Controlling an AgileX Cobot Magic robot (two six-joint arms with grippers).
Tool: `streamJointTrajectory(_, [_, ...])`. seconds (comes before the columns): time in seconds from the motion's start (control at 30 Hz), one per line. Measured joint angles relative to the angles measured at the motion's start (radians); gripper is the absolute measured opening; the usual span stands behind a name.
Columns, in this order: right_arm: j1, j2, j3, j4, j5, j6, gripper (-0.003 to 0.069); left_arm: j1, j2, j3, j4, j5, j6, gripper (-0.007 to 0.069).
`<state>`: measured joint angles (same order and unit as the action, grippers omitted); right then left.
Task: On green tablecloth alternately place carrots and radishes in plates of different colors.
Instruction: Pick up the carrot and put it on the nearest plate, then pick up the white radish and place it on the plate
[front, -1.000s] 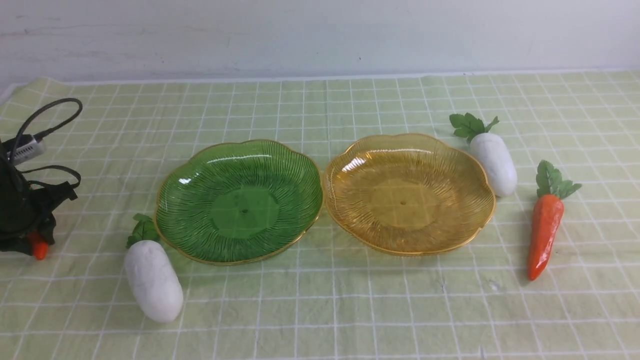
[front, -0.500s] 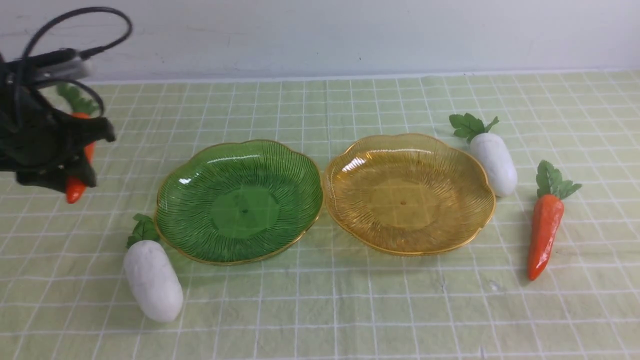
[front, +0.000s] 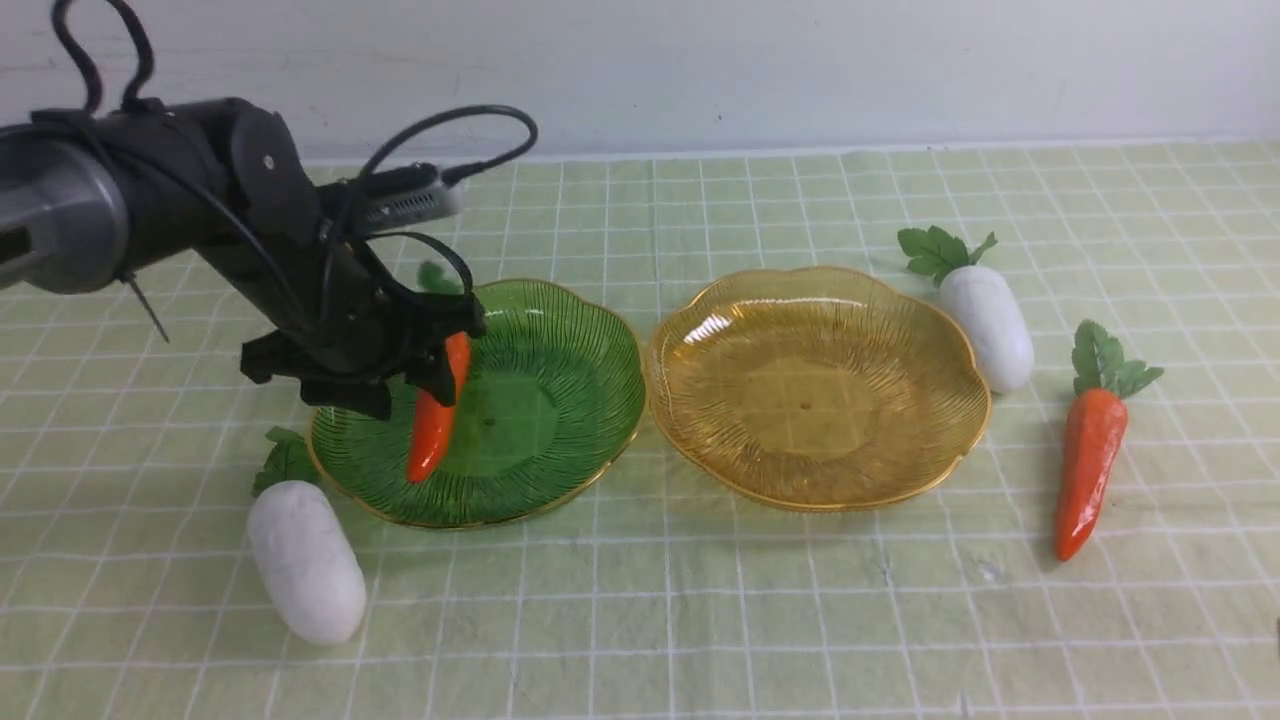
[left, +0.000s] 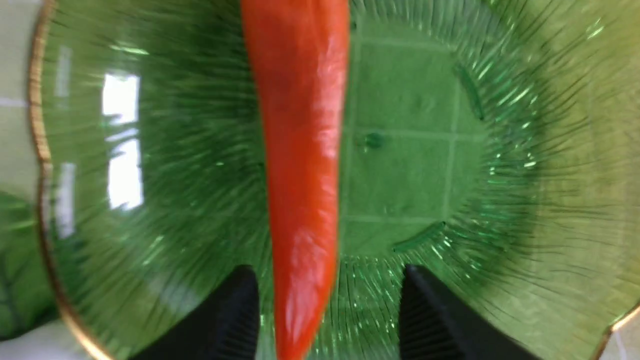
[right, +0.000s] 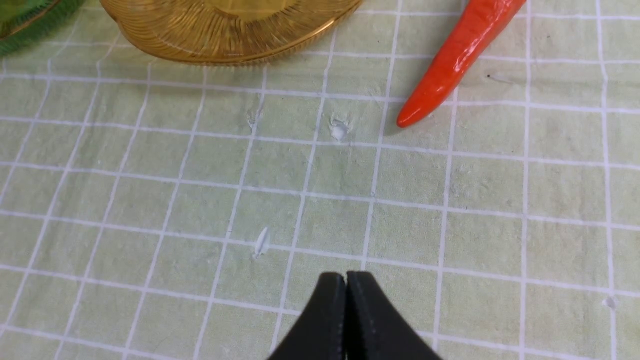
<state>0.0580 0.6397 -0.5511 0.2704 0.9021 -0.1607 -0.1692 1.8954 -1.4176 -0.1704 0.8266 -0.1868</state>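
My left gripper (front: 405, 385) hangs over the deep green plate (front: 570, 330). Its jaws stand apart in the left wrist view (left: 327, 272). A glossy orange carrot (front: 432, 430) points tip down between them above the plate. In the left wrist view the carrot (left: 300, 150) lies between the fingers (left: 240, 305), with a gap to each. The amber plate (front: 820, 470) beside it is empty. The second carrot (front: 1090, 460) lies at the right. One radish (front: 305, 560) lies left of the green plate, the other (front: 988, 325) right of the amber plate. My right gripper (right: 346, 277) is shut and empty.
The pale green tablecloth (front: 700, 600) with a white grid covers the table up to a white wall at the back. In the right wrist view the second carrot's tip (right: 425, 100) and the amber plate's rim (right: 225, 50) lie ahead of the shut jaws.
My left arm has lifted the carrot from the far left of the cloth and swung it right, to above the green plate. Nothing else has moved.
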Motion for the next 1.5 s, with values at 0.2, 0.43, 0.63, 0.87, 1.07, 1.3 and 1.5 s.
streamJointTrajectory(0.2, [0.0, 0.0, 0.0, 0.0, 0.0, 0.0, -0.001, 0.0, 0.006, -0.028, 0.013, 0.061, 0.0, 0.053])
streamJointTrajectory(0.43, [0.0, 0.0, 0.0, 0.0, -0.001, 0.0, -0.001, 0.027, -0.102, -0.15, 0.235, 0.376, 0.006, 0.0552])
streamJointTrajectory(0.63, [0.0, 0.0, 0.004, 0.003, -0.003, -0.007, -0.001, 0.081, -0.142, 0.025, 0.295, 0.384, -0.031, 0.0552])
streamJointTrajectory(0.87, [0.0, 0.0, 0.011, 0.015, -0.007, -0.007, -0.001, 0.086, -0.153, 0.163, 0.199, 0.388, -0.041, 0.0552])
streamJointTrajectory(1.07, [0.0, 0.0, 0.011, 0.031, -0.011, -0.007, -0.001, 0.085, -0.145, 0.198, 0.17, 0.277, -0.099, 0.0552])
streamJointTrajectory(1.3, [0.0, 0.0, 0.011, 0.042, -0.013, -0.007, -0.001, 0.085, -0.083, 0.198, 0.152, 0.212, -0.142, 0.0552])
streamJointTrajectory(1.5, [0.0, 0.0, 0.011, 0.043, -0.017, -0.007, -0.001, 0.085, -0.04, 0.198, 0.152, 0.224, -0.105, 0.0535])
